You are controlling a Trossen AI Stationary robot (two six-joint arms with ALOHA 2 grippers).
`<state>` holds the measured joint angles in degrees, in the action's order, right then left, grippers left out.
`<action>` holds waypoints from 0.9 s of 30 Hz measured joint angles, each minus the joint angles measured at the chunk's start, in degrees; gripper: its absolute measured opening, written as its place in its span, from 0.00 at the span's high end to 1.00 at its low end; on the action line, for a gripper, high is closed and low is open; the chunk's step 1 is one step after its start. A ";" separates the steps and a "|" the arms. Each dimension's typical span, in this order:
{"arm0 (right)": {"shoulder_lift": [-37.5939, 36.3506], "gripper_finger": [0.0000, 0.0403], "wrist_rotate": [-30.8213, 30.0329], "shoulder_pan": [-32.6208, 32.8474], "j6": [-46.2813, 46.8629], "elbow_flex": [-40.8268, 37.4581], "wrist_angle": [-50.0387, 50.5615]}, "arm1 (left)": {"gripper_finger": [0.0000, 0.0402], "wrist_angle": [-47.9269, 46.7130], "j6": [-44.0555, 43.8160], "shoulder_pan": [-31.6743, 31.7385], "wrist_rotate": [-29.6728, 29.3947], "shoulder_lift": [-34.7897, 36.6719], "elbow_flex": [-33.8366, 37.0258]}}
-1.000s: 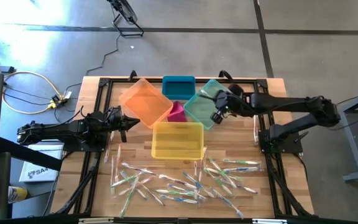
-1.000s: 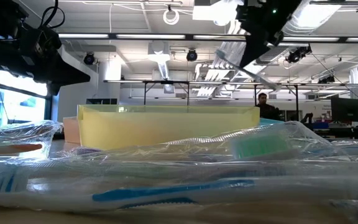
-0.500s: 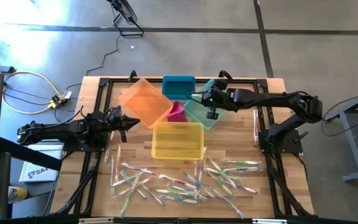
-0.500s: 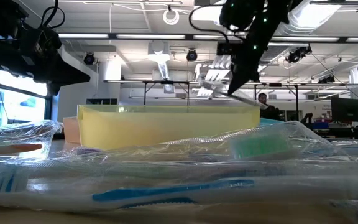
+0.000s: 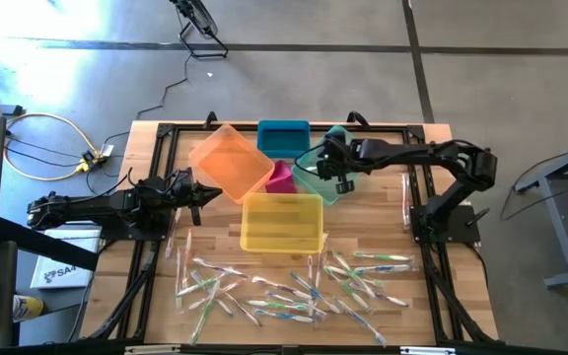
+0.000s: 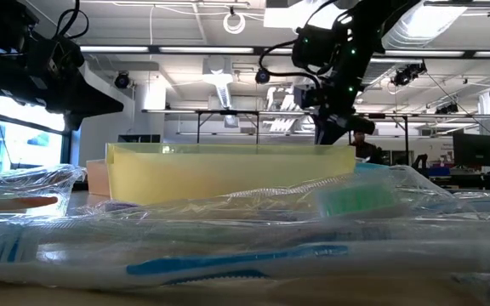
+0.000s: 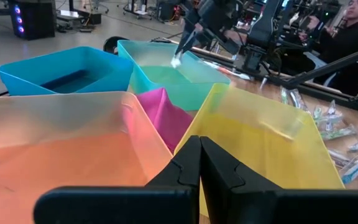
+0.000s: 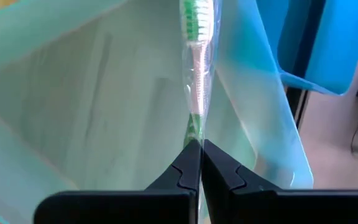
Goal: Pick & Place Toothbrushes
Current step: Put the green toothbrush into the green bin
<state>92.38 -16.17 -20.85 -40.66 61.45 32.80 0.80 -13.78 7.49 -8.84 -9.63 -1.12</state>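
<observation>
Reaching over the green bin from the right side of the table: right gripper, fingers pressed together on a wrapped toothbrush with green bristles and whitish handle, held above the bin's interior and pointing forward from the fingertips in the right wrist view. Seen from the left wrist view as a dark claw with the pale toothbrush tip hanging down inside the green bin. Parked at the table's left edge, beside the orange bin: left gripper, fingers clenched together on nothing, per the left wrist view. Clustered at the table's far centre: orange bin, blue bin, green bin, a small magenta bin wedged between them, and a yellow bin nearest the front. Scattered loose across the front of the wooden table, in front of the yellow bin: remaining toothbrushes, dozens in clear wrappers, overlapping, with green, blue and yellow accents. Filling the low view's foreground: wrapped toothbrushes, with the yellow bin behind and the right arm above it. Lying on the floor to the left of the table: yellow cable.
</observation>
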 joint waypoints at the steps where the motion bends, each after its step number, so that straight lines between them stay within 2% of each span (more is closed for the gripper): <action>1: 0.00 0.99 0.07 -0.27 -0.53 0.00 -0.04 | 1.00 0.00 0.00 0.00 0.00 0.01 0.01; 17: 0.00 0.99 7.20 -4.88 0.40 -2.15 -0.24 | 1.00 0.00 -0.02 0.00 0.00 0.02 -0.01; 27: 0.00 0.99 7.62 -4.80 2.07 -5.52 -4.84 | 1.00 0.00 -0.02 0.00 0.00 0.02 0.01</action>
<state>92.38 -8.54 -25.65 -38.59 55.93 27.95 0.80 -13.80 7.49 -8.84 -9.61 -1.10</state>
